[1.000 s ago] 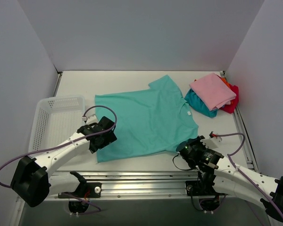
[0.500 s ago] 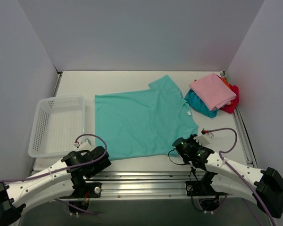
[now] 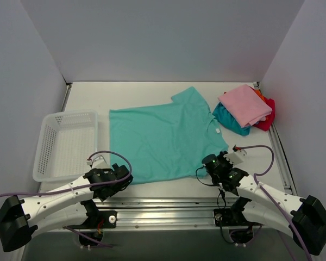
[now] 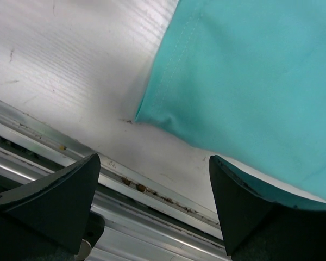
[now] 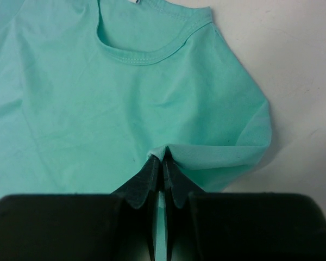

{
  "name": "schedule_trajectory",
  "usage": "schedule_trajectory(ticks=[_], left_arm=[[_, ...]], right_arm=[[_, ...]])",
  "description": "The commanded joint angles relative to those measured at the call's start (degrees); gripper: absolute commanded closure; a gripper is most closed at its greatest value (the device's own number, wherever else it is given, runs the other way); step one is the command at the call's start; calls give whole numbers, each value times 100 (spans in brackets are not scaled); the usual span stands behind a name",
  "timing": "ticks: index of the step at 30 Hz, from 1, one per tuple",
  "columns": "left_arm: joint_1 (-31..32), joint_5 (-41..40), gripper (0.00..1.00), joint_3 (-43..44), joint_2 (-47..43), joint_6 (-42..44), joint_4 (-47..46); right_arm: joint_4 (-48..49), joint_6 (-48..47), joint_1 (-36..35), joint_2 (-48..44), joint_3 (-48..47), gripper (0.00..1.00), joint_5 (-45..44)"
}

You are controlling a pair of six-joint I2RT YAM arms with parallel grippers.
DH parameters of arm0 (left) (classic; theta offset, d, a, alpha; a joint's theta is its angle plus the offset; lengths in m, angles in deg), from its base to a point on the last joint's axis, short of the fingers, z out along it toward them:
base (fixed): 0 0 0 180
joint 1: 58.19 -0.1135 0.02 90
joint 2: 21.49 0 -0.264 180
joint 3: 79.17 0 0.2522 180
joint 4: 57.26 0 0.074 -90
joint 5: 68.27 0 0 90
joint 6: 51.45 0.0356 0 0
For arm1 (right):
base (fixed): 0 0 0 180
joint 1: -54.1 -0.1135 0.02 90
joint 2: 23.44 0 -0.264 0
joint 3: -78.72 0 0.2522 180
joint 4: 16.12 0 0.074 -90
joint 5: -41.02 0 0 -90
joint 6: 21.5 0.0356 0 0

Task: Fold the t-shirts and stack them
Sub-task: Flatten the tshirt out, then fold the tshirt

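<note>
A teal-green t-shirt (image 3: 165,138) lies spread flat on the table, neck to the right. My right gripper (image 3: 208,165) is shut on the shirt's near right sleeve; in the right wrist view (image 5: 162,159) the fingers pinch a raised fold of teal cloth (image 5: 217,155). My left gripper (image 3: 123,175) is open and empty, low at the shirt's near left hem corner (image 4: 141,115). Its fingers (image 4: 60,196) straddle the table's front edge. A stack of folded shirts, pink (image 3: 244,104) on top of teal-blue (image 3: 228,120), red (image 3: 267,120) and orange, sits at the back right.
A white plastic mesh basket (image 3: 65,144) stands at the left of the table. A metal rail (image 3: 163,209) runs along the near edge, also in the left wrist view (image 4: 70,163). Grey walls enclose the back and sides.
My left arm swung down from over the shirt to the near edge, then its gripper moved up to the hem corner. My right gripper shifted slightly and stayed shut on the sleeve.
</note>
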Motion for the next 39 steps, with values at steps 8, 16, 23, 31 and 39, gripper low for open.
schedule_trajectory(ticks=[8,16,23,31,39], left_arm=[[-145,-595,10,248,483,-99,-240],[-338,-454,6,486,1047,235,-723],[-514,99,9,37,1530,332,-1804],[-505,161,15,-129,1601,297,-1971],[-505,135,60,-129,1601,332,-2007]], right_arm=[[361,-330,290,95,114,100,205],[422,-479,431,-2,140,100,354],[414,-594,545,-98,176,100,477],[343,-629,633,-195,202,100,478],[291,-568,642,-195,193,100,469]])
